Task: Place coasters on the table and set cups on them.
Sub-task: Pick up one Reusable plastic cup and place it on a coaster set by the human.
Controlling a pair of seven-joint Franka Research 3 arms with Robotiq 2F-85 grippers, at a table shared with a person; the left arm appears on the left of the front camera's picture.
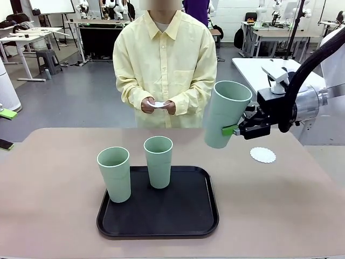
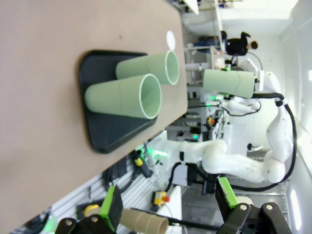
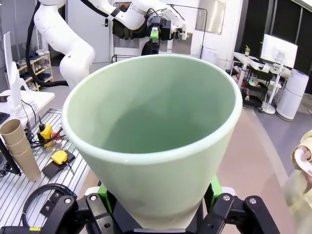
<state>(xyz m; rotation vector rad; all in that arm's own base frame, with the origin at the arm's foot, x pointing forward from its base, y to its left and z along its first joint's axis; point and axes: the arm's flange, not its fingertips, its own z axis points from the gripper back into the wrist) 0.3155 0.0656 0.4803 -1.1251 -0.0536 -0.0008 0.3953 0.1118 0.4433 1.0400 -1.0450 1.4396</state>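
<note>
My right gripper (image 1: 232, 130) is shut on the lower part of a mint-green cup (image 1: 223, 113), which hangs tilted above the table (image 1: 54, 189) at the right. In the right wrist view the green pads press both sides of this cup (image 3: 151, 126). A white scalloped coaster (image 1: 262, 155) lies on the table just right of and below the held cup. Two more cups (image 1: 114, 174) (image 1: 158, 161) stand upright on the black tray (image 1: 161, 216). My left gripper (image 2: 168, 192) is open with nothing between its fingers, off the table's side. It looks across at the tray cups (image 2: 124, 95).
A person in a yellow shirt stands at the far edge, holding something small and white in both hands (image 1: 158, 104). The tray sits at the middle front. Bare tabletop lies left and right of it.
</note>
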